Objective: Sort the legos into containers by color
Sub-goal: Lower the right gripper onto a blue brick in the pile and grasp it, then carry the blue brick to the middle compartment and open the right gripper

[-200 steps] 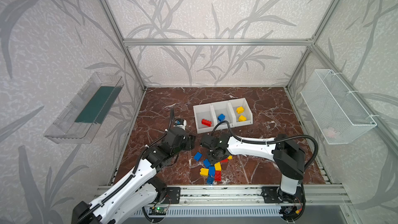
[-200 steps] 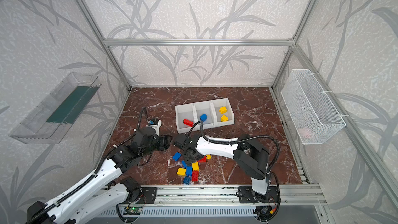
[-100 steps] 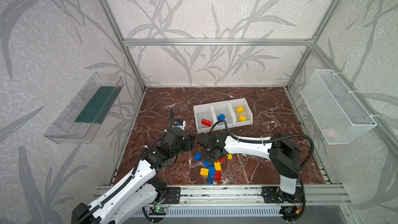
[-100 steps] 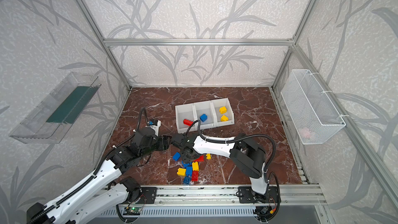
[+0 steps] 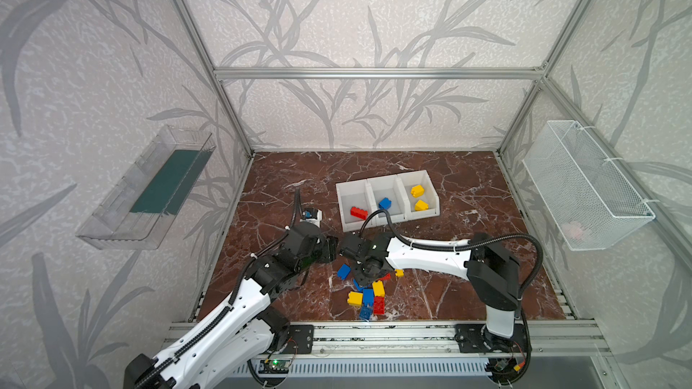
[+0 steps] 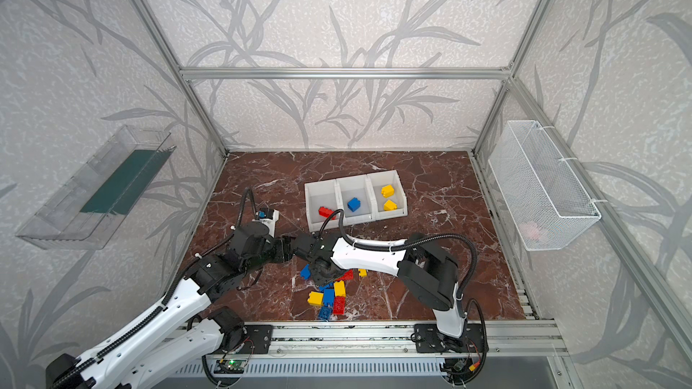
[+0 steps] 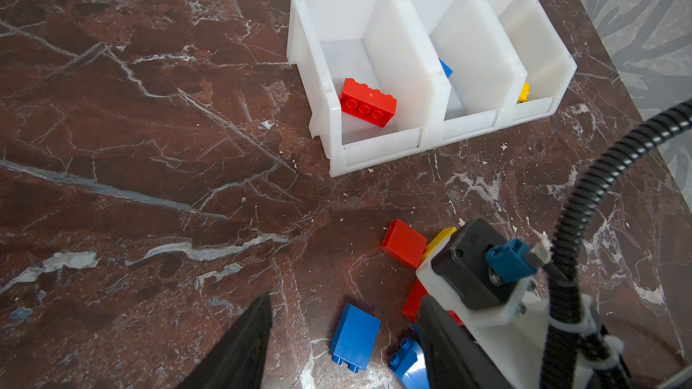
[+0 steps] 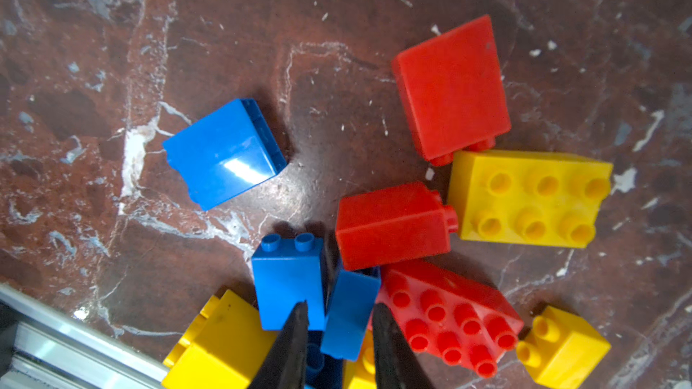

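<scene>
Marble surface [image 5: 468, 188]: right pincer [image 8: 340, 306] is closing on a blue brick [image 8: 352, 293], likely for the middle bin [image 5: 384, 185] beyond it; left pincer [image 5: 332, 249] hangs spread, empty.

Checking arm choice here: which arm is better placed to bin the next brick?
Right. The right gripper is down in the pile with its jaws closing around a blue brick. The left gripper hangs open and empty beside it. The middle bin, already holding blue, is the likely destination.

Robot lab cell: aluminium frame [image 5: 374, 72], leaf-print wall panels [image 5: 374, 13], marble-look floor [image 5: 472, 181].
</scene>
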